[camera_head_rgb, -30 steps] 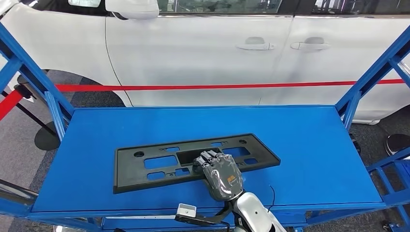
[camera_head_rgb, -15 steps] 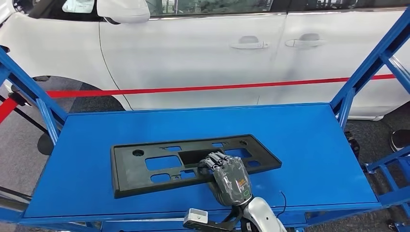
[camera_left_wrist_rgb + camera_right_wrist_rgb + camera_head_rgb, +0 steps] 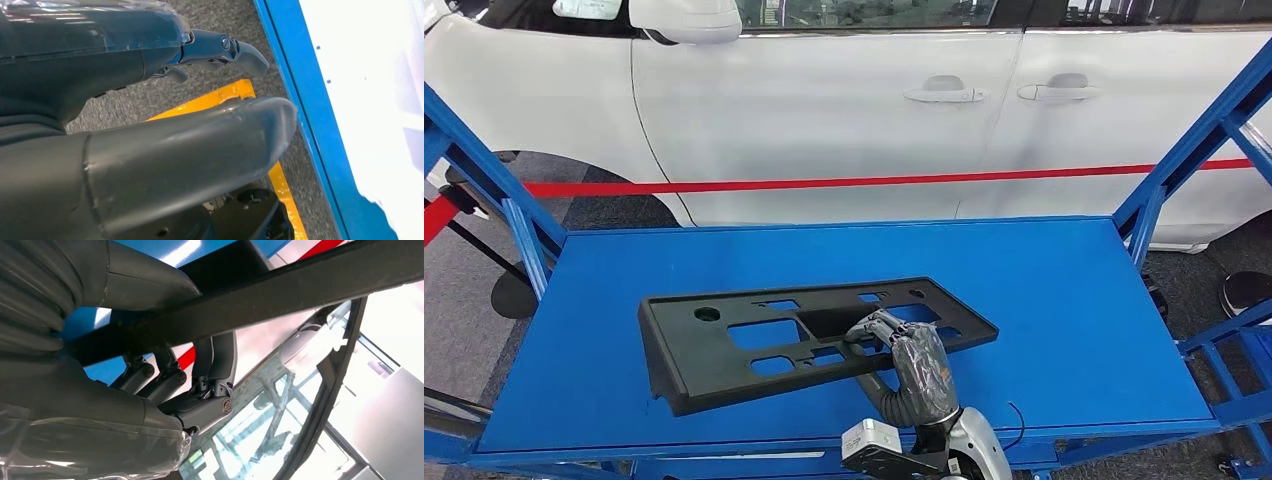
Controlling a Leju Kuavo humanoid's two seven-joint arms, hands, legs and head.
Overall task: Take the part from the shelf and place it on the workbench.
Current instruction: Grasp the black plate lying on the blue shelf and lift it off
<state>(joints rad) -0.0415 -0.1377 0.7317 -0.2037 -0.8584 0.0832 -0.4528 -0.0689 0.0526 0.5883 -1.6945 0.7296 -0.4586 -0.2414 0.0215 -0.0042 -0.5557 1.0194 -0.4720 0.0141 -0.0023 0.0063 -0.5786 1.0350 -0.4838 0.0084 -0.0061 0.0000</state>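
Item: black part (image 3: 809, 340), near the shelf's (image 3: 1064, 300) front edge, its near side tilted up. My right hand (image 3: 914, 365) fingers (image 3: 874, 325) wrapped over its front rail, ready for lifting. Left hand (image 3: 125, 150) holds nothing, fingers apart

No text, label, brand, number or sign can be read anywhere

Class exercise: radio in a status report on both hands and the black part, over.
Right hand grips black part, near edge tilted up off blue shelf. Left hand holds nothing, hanging over the floor. Nothing in the way.
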